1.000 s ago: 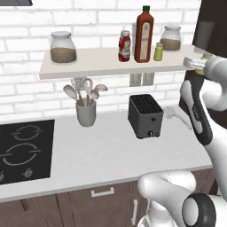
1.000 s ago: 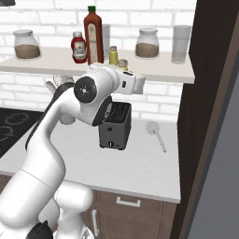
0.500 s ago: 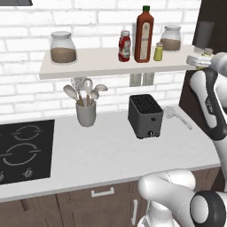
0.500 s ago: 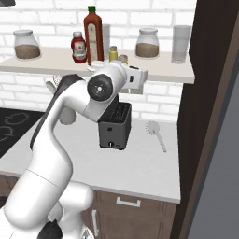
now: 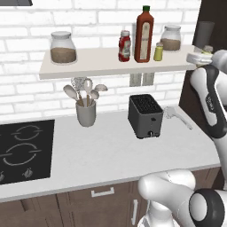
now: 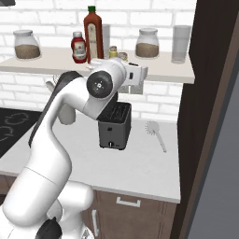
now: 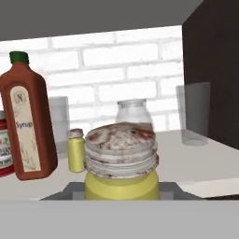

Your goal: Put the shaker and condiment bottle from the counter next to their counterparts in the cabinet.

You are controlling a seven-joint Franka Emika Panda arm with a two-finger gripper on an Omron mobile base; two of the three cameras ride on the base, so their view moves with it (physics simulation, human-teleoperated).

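My gripper (image 7: 121, 189) is shut on the shaker (image 7: 121, 163), a yellow-olive cylinder with a silvery cap, held upright at the height of the cabinet (image 5: 111, 67), off its front edge. In the left base view the gripper (image 5: 200, 57) hangs by the shelf's right end. On the shelf stand the counterparts: a tall dark-red bottle (image 5: 144, 34) (image 7: 27, 126) and a tiny yellow shaker (image 5: 158, 52) (image 7: 76, 150). The condiment bottle (image 5: 125, 46) (image 6: 79, 47), small and red with a white cap, stands just left of the tall bottle.
Glass jars with brown contents (image 5: 62, 47) (image 5: 170, 38) and a clear glass (image 6: 181, 44) share the shelf. A black toaster (image 5: 144, 116), a utensil cup (image 5: 86, 113) and a whisk (image 6: 155, 133) are on the counter (image 5: 102, 150). A dark tall unit (image 6: 210, 116) stands at the right.
The arm has risen and drawn closer to the shelf front, carrying the shaker up with it. The things on the shelf have not moved.
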